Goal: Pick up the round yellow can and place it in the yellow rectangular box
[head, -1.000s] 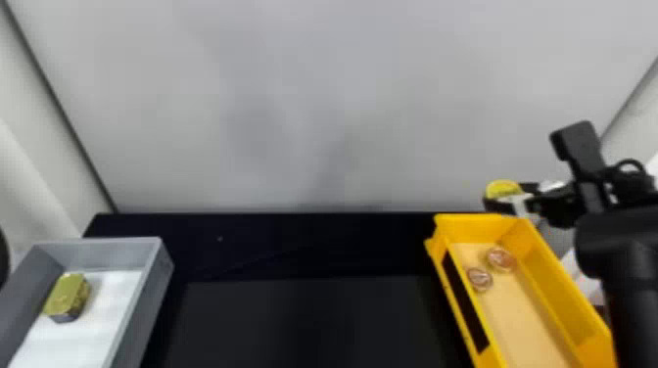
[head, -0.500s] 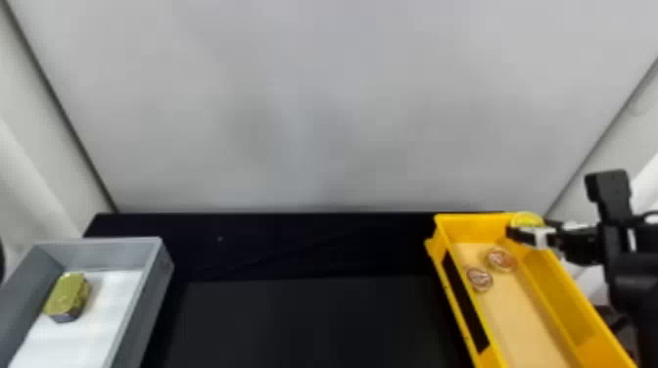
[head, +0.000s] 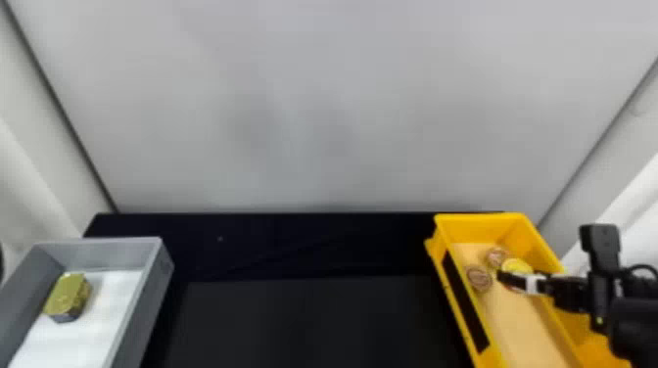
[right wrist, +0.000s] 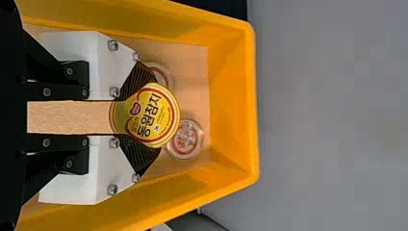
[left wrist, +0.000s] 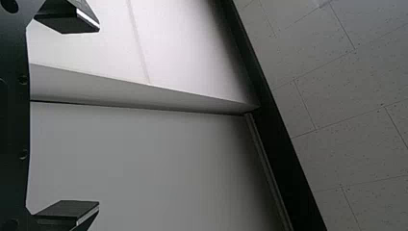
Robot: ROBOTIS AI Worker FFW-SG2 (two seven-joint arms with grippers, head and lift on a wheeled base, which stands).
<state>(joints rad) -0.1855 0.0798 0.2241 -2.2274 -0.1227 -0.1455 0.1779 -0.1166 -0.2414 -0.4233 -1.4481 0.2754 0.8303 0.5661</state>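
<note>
Head view, round yellow metal can [head: 518, 265]: over the floor of the yellow rectangular plastic box [head: 477, 224], close to two round red-marked items [head: 479, 278]; whether it touches bottom, I cannot tell.
Head view, black right gripper [head: 513, 275]: reaches over the box's side wall, fingers around the can.
Left wrist view, black left gripper [left wrist: 98, 116]: fingers wide apart, nothing between them.
Right wrist view, hold: ribbed black fingertips [right wrist: 138, 79] close on opposite sides of the can, printed lid clear of them.
Can's weight: probably modest but dense for its size, if full.
Can's stiffness: likely rigid, with little give and small risk of crushing.
Can's slip: smooth curved wall could roll or twist in a shallow pinch.
Best hold: across the full width, on the side wall just beneath the rim, released low and level.
</note>
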